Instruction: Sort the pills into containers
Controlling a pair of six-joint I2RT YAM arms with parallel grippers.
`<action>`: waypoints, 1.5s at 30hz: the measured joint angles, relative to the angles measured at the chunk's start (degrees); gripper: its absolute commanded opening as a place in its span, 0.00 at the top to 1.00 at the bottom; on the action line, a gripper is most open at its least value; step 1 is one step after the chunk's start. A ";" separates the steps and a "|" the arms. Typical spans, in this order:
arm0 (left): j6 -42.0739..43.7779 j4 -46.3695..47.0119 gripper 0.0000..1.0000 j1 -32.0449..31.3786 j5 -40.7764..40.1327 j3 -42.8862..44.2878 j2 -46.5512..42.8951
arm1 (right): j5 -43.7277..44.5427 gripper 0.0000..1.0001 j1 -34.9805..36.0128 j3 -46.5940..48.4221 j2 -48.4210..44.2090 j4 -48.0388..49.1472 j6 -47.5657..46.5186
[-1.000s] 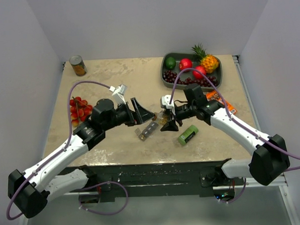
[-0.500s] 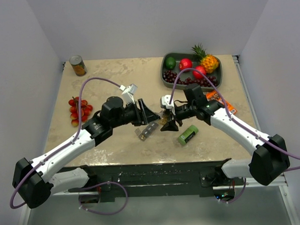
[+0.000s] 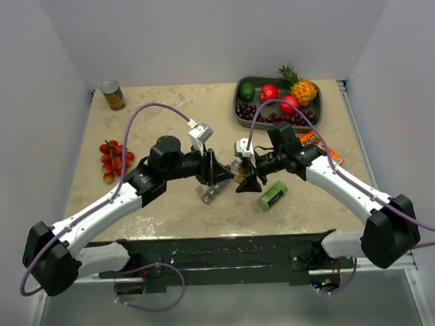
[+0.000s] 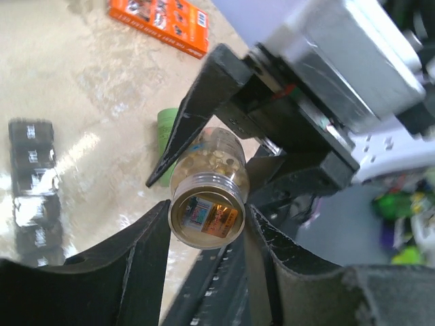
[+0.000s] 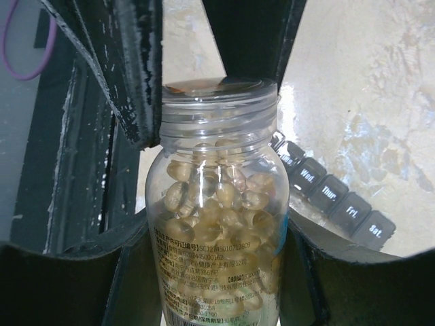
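A small clear bottle (image 5: 219, 258) full of yellowish pills (image 5: 217, 197) is held over the table's middle. My right gripper (image 5: 217, 224) is shut on its body. My left gripper (image 4: 207, 210) faces it from the left, with its jaws pressed to both sides of the bottle's threaded cap end (image 4: 206, 214). In the top view the two grippers (image 3: 221, 173) (image 3: 245, 178) meet at the bottle (image 3: 240, 173). The grey strip of lidded containers (image 3: 213, 190) lies on the table just below them. Its day-labelled lids (image 5: 336, 197) look closed, except the open one at its front-left end.
A green canister (image 3: 272, 195) lies right of the strip and an orange packet (image 3: 319, 145) lies farther right. A dark fruit tray (image 3: 238, 108) stands at the back right. Cherry tomatoes (image 3: 115, 157) lie at the left and a can (image 3: 113, 95) stands in the back-left corner.
My left arm has reached right toward the bottle, and its jaws have narrowed around the cap end. The right gripper and the bottle have stayed put.
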 measured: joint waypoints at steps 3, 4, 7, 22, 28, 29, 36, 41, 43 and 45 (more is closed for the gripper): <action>10.86 1.25 0.86 0.90 7.17 0.57 1.95 | -1.64 0.98 -0.52 -0.17 0.09 -1.60 0.20; 14.95 0.74 0.82 1.18 9.64 1.27 2.86 | -2.23 0.98 -0.66 -0.28 0.24 -2.40 0.22; 24.90 -1.14 0.65 2.10 15.78 3.19 5.40 | -4.09 0.98 -1.03 -0.81 0.96 -3.69 0.31; 19.74 6.51 0.01 8.85 22.58 -0.66 -1.57 | -8.26 0.98 -0.33 -0.48 1.11 1.49 1.01; 10.25 9.29 0.01 8.96 13.07 -4.44 -11.10 | -8.02 0.98 -0.33 -0.46 1.11 1.57 0.96; 7.82 9.84 0.01 8.96 10.80 -5.27 -12.39 | -7.78 0.98 -0.33 -0.46 1.11 1.64 1.01; -5.79 9.03 0.07 8.15 3.15 -6.19 -10.21 | -6.10 0.98 -0.33 -0.46 1.11 2.82 1.55; -8.09 1.27 0.14 2.29 -3.85 -0.83 -4.50 | -5.51 0.98 -0.35 -0.46 1.11 3.61 2.14; -8.20 -0.68 0.18 0.59 -5.14 0.96 -3.13 | -5.40 0.98 -0.35 -0.46 1.11 3.78 2.32; -8.22 -1.44 0.27 -0.11 -6.16 1.88 -2.16 | -5.07 0.98 -0.35 -0.46 1.11 3.98 2.38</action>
